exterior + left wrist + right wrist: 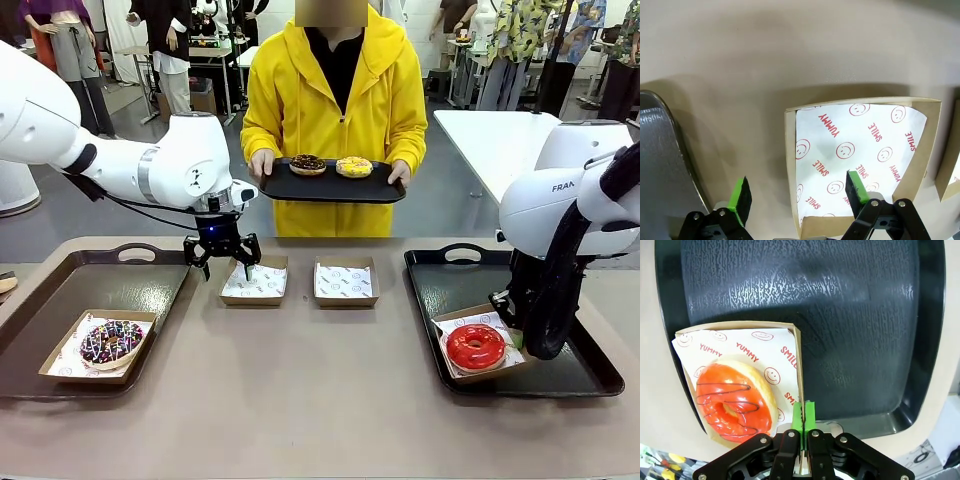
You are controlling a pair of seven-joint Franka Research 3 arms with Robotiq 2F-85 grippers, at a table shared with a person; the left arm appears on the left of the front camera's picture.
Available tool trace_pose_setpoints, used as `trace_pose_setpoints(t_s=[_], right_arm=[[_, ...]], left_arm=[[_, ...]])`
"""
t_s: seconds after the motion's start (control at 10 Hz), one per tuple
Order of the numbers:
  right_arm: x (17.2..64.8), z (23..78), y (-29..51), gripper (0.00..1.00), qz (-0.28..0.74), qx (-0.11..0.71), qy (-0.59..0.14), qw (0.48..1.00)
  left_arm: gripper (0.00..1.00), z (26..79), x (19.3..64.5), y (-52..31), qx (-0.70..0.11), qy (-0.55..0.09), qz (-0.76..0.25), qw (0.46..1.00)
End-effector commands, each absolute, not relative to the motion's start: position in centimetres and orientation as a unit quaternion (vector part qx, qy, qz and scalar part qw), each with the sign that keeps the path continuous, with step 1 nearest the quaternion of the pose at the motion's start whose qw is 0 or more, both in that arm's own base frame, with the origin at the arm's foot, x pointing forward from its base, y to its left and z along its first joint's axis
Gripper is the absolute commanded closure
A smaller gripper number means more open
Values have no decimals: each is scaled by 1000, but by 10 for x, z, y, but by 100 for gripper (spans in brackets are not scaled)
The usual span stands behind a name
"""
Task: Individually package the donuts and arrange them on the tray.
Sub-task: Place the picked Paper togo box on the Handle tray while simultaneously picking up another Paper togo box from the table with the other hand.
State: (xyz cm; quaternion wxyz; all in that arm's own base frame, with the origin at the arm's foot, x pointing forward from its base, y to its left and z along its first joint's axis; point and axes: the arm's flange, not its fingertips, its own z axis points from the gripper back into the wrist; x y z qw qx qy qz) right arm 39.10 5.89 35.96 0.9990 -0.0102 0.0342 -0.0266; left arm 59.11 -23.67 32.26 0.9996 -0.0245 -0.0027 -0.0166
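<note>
Bright even lighting; soft shadows; sheen on black tray [840,300].

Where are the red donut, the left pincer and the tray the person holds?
red donut [457,348]: front view, left side of glazed ring.
left pincer [225,266]: front view, midway between its fingertips.
held tray [330,188]: front view, bare front strip.

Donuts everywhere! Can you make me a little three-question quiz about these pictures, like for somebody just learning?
1. Pick one: how many donuts lie on the tray that the person holds? A) one B) two C) four
2. True or false: the left gripper is shut on a donut.
3. Fill the gap: the right gripper pinches the wall of the box that holds the ____ donut.
Key: 1 B. 2 false, its jaws are open above an empty box. 3 red.
</note>
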Motion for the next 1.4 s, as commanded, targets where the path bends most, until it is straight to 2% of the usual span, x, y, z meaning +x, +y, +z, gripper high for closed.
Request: trace_pose_setpoints(t_s=[0.0, 0.1, 0.2, 0.3, 0.5, 0.6, 0.7, 1.2, 1.3], right_arm=[[393, 361, 58, 69, -35, -17, 43, 998], [393, 361, 58, 38, -33, -18, 45, 998], [393, 360, 58, 9, -32, -18, 46, 998], [393, 360, 58, 0, -33, -18, 47, 998], [393, 361, 58, 0, -36, -15, 48, 998], [393, 361, 58, 4, -36, -14, 48, 998], [393, 361, 57, 0, -36, -13, 48, 998], [393, 363, 53, 0, -38, -7, 50, 998], [393, 363, 52, 0, -38, -5, 50, 998]], left_arm=[[2, 326, 593, -240, -8, -22, -3, 1000], [2, 326, 593, -239, -8, -19, -7, 1000], [59, 326, 593, -239, -7, -18, -7, 1000], [55, 325, 593, -239, -8, -13, -6, 1000], [0, 325, 593, -240, -4, -12, -4, 1000], [0, 325, 593, -240, -3, -12, -5, 1000], [0, 326, 593, -240, -3, -12, -4, 1000], [0, 326, 596, -241, -4, -6, -3, 1000], [48, 326, 597, -241, -6, -6, -9, 1000]])
